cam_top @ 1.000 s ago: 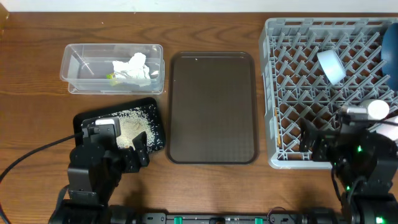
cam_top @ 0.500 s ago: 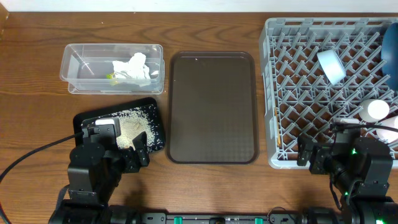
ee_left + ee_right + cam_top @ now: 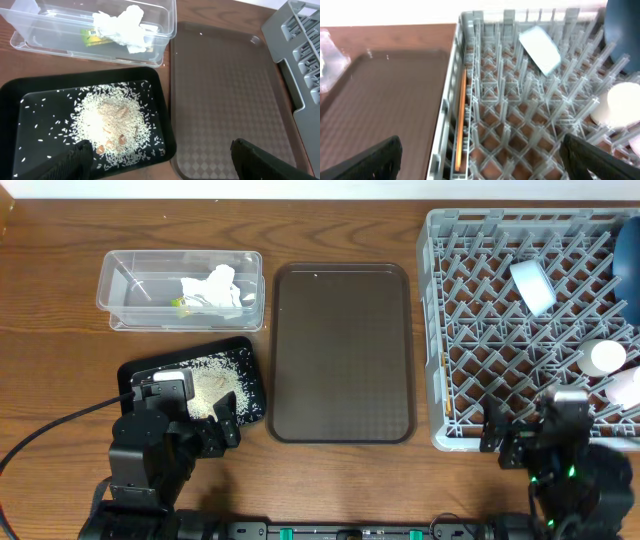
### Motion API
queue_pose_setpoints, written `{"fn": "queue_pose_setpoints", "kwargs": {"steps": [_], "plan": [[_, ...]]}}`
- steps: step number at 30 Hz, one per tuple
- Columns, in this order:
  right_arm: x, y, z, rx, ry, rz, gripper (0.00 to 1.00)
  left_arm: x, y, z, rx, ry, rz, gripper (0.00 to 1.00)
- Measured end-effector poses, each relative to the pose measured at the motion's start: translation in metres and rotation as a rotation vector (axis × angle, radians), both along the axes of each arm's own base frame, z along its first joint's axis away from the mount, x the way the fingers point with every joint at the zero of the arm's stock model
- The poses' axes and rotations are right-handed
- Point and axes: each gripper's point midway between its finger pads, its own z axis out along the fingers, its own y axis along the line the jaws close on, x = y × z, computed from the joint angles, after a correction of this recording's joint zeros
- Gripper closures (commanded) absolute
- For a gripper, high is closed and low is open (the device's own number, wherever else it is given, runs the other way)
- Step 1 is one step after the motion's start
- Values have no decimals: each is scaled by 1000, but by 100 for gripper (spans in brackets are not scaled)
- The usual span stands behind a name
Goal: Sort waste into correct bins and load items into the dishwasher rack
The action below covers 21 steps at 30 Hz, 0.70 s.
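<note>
The clear tub [image 3: 125, 292] holds crumpled tissue [image 3: 213, 290] and a yellow-green wrapper [image 3: 178, 304]; both show in the left wrist view, tissue [image 3: 125, 27] and wrapper [image 3: 92, 34]. Rice grains [image 3: 213, 383] lie piled in the black tray [image 3: 135, 370], also in the left wrist view [image 3: 112, 122]. The grey rack [image 3: 470, 330] holds a pale-blue bowl [image 3: 532, 285], a blue dish [image 3: 628, 260], a pale cup [image 3: 606, 357] and a pink cup [image 3: 628, 388]. A chopstick [image 3: 460, 120] lies along its left wall. My left gripper [image 3: 162, 165] is open over the black tray's near right corner. My right gripper [image 3: 480, 165] is open at the rack's front left corner.
A dark brown serving tray [image 3: 342, 352] lies between the black tray and the rack. The rack's front wall [image 3: 470, 442] stands just ahead of my right arm. Wooden table runs along the front and left.
My right arm has drawn back a little toward the table's front edge, its gripper empty. The left arm has not moved.
</note>
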Motion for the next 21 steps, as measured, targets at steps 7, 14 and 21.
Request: {"fn": "queue_pose_setpoints", "kwargs": {"steps": [7,14,21], "plan": [[16,9,-20,-2,-239,43,1,0,0,-1,0,1,0,9],[35,11,-19,2,-454,47,1,0,0,-1,0,2,0,9],[42,11,-73,-3,-341,45,1,0,0,-1,0,3,0,9]]}}
